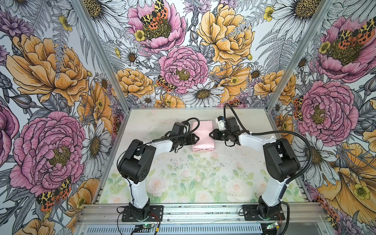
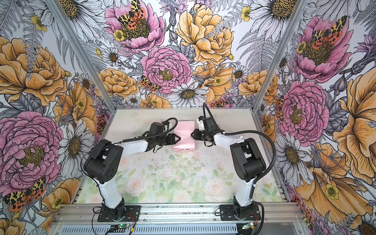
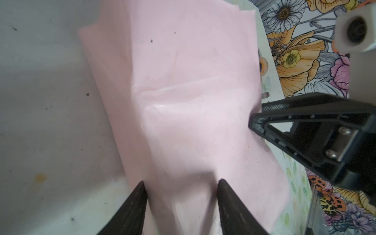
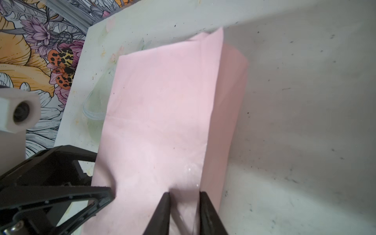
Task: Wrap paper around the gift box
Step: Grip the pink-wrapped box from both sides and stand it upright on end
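Left gripper (image 1: pixel 197 139) faces right gripper (image 1: pixel 210 135); the paper (image 1: pixel 203 130) lies between, touching both.

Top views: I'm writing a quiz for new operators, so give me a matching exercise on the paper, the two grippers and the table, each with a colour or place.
Things:
1. paper
2. left gripper
3. right gripper
4. table

Descriptions:
A. faded rose print
B. at the paper's right side in both top views
C. pale pink, folded into a long bundle
D. at the paper's left side in both top views

Pairs: 1-C; 2-D; 3-B; 4-A
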`<state>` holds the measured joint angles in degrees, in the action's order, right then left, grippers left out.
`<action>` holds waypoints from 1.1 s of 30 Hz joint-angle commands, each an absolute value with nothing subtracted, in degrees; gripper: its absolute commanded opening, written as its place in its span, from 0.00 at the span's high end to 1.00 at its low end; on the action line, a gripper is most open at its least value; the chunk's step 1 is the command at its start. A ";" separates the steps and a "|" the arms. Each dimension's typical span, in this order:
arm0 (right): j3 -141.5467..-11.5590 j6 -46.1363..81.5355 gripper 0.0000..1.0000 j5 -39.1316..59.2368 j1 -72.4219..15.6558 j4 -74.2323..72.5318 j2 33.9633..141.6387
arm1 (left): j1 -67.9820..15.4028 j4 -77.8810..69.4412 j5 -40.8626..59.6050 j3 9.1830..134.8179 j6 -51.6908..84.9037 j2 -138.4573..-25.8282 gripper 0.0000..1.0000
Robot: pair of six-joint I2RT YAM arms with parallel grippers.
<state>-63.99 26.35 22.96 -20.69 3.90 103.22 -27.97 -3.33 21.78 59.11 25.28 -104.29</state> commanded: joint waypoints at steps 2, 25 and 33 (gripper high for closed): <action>-59.96 20.37 0.75 24.01 -24.32 -6.38 96.94 | -32.92 -13.10 21.33 57.20 18.03 -99.63 0.44; -23.42 13.76 0.79 9.49 -34.18 -23.58 74.04 | -47.38 -35.93 -3.28 30.07 8.22 -88.67 0.39; -16.83 16.83 0.61 7.00 -34.37 -20.40 65.51 | -48.95 -34.88 -6.35 26.16 10.66 -84.83 0.30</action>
